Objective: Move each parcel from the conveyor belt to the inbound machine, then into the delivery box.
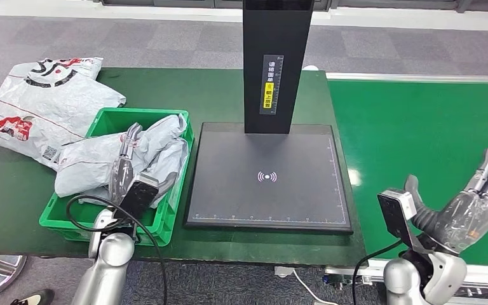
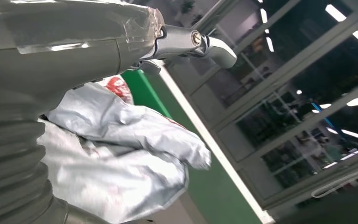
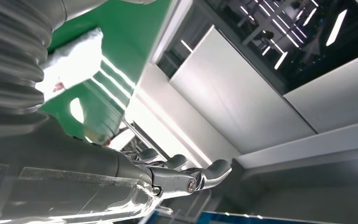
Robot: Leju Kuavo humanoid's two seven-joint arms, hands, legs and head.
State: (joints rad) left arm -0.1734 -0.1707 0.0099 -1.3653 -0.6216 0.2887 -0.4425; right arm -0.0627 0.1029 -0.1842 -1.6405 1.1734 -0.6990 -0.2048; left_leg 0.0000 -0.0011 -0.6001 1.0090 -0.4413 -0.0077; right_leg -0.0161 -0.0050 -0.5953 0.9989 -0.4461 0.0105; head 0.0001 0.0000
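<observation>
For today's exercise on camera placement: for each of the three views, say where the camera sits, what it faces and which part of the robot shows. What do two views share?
Head view: high on the body, looking down at the green bin, scanner plate and belt; both arms show.
Left wrist view: behind the left hand, facing grey parcels.
Right wrist view: behind the right hand, facing belt and wall.
Shared: head and left wrist views show the parcels.

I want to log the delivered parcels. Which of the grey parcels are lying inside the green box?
The crumpled grey parcels are in the green box, under the left robot hand. The other parcel, with red and black print, lies outside on the table.
</observation>
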